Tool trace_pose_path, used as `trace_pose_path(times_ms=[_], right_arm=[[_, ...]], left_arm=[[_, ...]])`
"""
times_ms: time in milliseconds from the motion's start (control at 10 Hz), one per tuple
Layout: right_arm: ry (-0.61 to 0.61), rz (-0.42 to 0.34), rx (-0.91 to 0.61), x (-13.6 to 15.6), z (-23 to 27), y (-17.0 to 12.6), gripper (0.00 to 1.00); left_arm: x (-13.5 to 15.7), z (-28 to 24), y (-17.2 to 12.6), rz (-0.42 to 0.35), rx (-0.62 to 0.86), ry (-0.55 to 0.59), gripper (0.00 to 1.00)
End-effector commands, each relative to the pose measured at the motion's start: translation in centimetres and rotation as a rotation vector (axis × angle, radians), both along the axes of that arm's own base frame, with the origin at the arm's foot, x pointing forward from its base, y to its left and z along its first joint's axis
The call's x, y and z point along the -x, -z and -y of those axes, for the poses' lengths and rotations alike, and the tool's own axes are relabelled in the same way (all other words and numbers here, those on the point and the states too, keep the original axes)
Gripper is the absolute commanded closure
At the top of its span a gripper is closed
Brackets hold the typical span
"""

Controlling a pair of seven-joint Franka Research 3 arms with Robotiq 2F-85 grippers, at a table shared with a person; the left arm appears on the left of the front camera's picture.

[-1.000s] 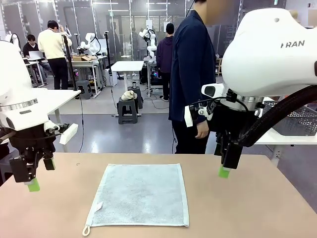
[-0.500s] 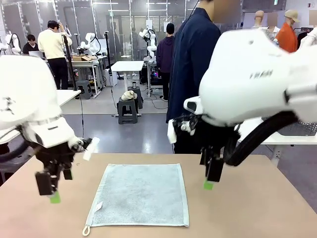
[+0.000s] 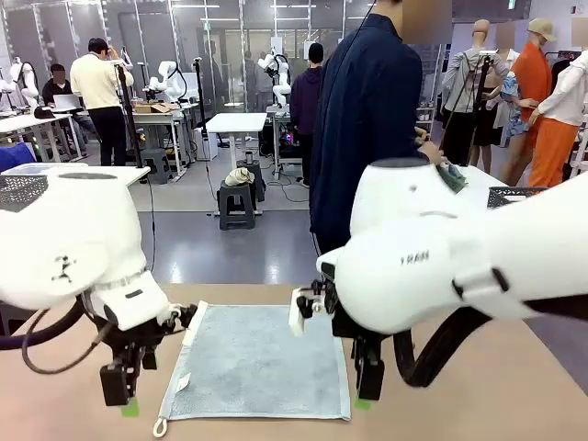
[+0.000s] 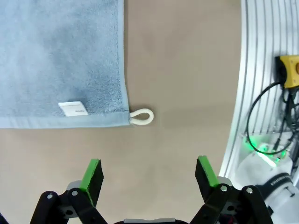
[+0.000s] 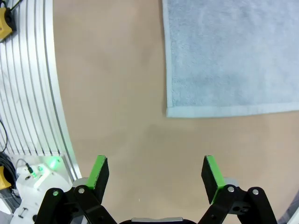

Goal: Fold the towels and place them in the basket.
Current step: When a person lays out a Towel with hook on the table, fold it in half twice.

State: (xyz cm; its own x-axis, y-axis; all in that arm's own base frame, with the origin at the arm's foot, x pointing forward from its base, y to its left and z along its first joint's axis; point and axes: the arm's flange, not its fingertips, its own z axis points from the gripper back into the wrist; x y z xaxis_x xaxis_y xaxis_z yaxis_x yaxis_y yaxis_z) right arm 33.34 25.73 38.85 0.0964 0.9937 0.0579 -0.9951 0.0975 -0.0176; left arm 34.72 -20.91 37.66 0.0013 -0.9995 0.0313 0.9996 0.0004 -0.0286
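The blue-grey towel [image 3: 257, 363] lies flat in the middle of the table [image 3: 478, 395]. It looks soft, light and floppy, so I would pinch its near corners. The left hand [image 4: 149, 170] hangs wide open by the corner with the loop [image 4: 141, 116]. The right hand [image 5: 155, 168] is wide open too, by the other corner. Nothing is in the way.

Beyond the tan tabletop [image 3: 528, 404], a glossy grey floor [image 3: 239, 248] runs back to white tables [image 3: 234, 122], a black stool [image 3: 236, 207] and dark glass partitions [image 3: 220, 46] under bright ceiling strip lights [image 3: 197, 6], where a person in a cream top [image 3: 98, 87] stands by desks.
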Motion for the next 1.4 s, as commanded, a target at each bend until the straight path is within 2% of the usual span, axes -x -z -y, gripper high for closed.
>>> trace_pose_path(times_ms=[0, 400, 600, 900, 1100, 1300], right_arm=[[0.027, 0.021, 0.004, 0.0, -1.6, 2.4, 0.00], [0.020, 0.006, 0.005, 0.0, -2.6, 5.9, 0.00], [0.004, 0.011, 0.019, -0.5, -2.5, 6.9, 0.00], [0.005, 0.007, 0.013, -1.2, -2.1, 7.4, 0.00], [-0.012, 0.012, 0.025, -1.5, -2.0, 7.7, 0.00], [0.003, -0.014, 0.010, -0.7, -1.8, 7.2, 0.00]], left_arm=[[-0.1, 0.3, 2.4, 0.042, -0.014, 0.016, 0.00], [-0.9, 0.4, 4.5, 0.017, 0.001, 0.020, 0.00], [-1.3, 0.6, 5.7, 0.040, 0.013, 0.027, 0.00], [-1.4, 0.8, 6.4, 0.079, 0.032, 0.052, 0.00], [-1.5, 1.0, 6.7, 0.075, 0.027, 0.054, 0.00], [-1.5, 0.9, 6.0, 0.052, 0.030, 0.037, 0.00]])
